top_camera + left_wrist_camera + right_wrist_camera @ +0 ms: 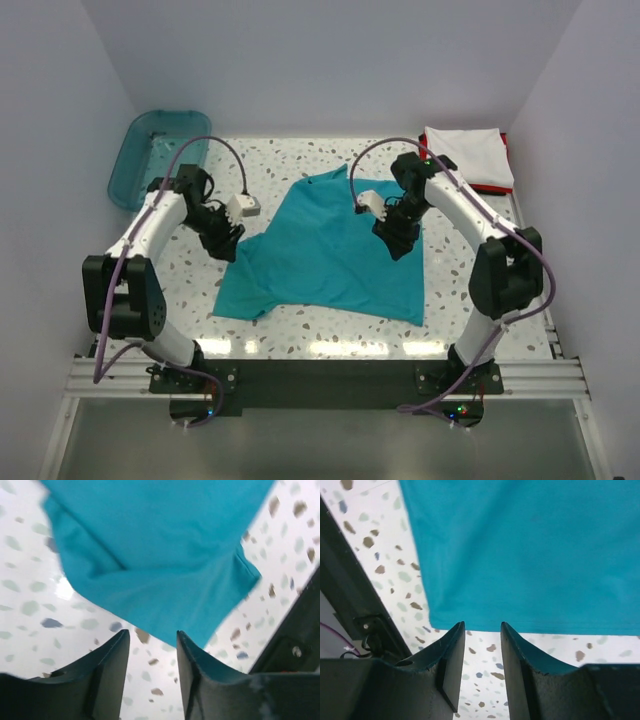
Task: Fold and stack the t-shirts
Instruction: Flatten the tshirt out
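A teal-blue t-shirt lies spread and partly folded in the middle of the speckled table. My left gripper hovers at its left edge, open. In the left wrist view only bare table shows between the fingers, and the left gripper stops just short of the shirt's rumpled edge. My right gripper hangs over the shirt's right side, open. In the right wrist view the right gripper sits just off the straight hem of the shirt, holding nothing. A folded white t-shirt rests on a red one at the back right.
A translucent teal bin stands at the back left corner. White walls close in the table on three sides. A dark frame rail runs along the near edge and also appears in the wrist views as a rail.
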